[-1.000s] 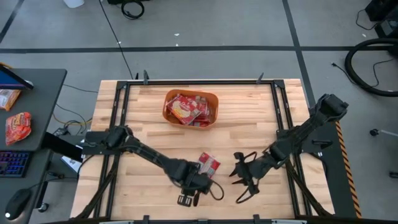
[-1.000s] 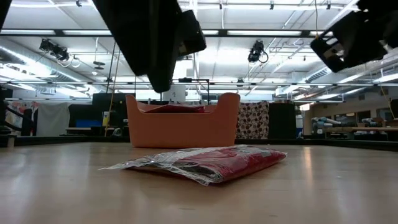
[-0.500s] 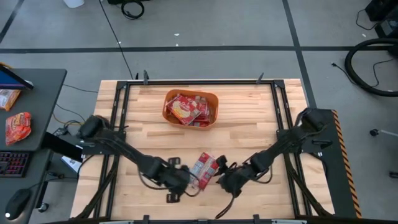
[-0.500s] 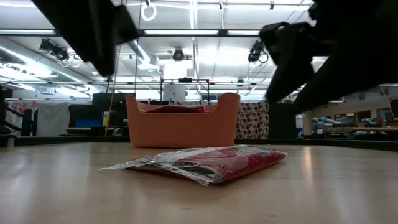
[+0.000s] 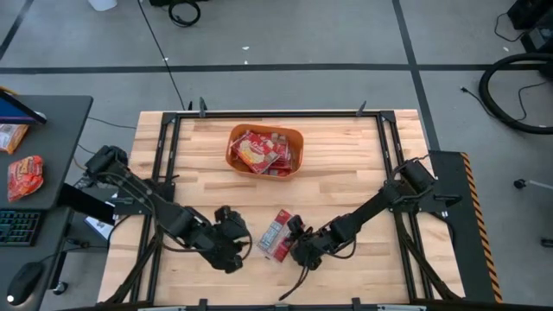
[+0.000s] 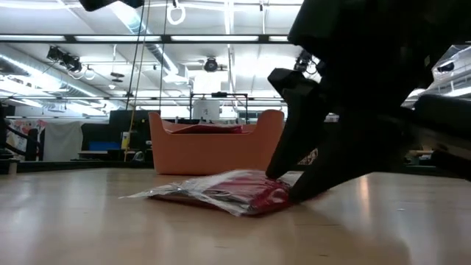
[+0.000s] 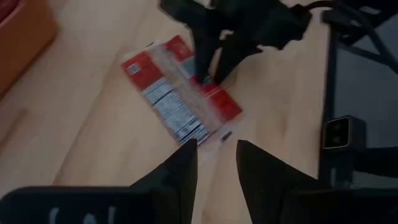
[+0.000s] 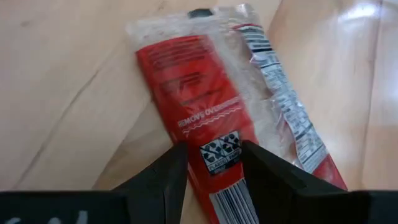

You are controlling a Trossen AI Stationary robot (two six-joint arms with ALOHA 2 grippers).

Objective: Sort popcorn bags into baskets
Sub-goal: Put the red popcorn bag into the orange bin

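One red popcorn bag (image 5: 275, 235) with a white-grey label strip lies flat on the wood, toward the table's near edge. It also shows in the low view (image 6: 221, 193), the left wrist view (image 7: 177, 93) and the right wrist view (image 8: 205, 93). The orange tub (image 5: 235, 149) stands toward the far edge with several red bags inside. My right gripper (image 5: 298, 246) is open and low over the bag's right end. My left gripper (image 5: 230, 241) is open and hangs just left of the bag, touching nothing. My right gripper's open fingers (image 6: 294, 188) come down slanting from the table's right onto the bag's right end (image 8: 211, 155). The tips stand on the bag's red top face, a strip of it showing between them. The bag lies flat on the table.
Bare wood lies between the bag and the tub (image 6: 213, 151). Black frame rails (image 5: 164, 173) run along the table's edges. A side desk on the left holds a larger orange-red packet (image 5: 24, 175) and a keyboard.
My right gripper has moved toward the table's left and down, ending on the bag's right end. My left gripper has drawn away from the near edge toward the table's left, uncovering the bag.
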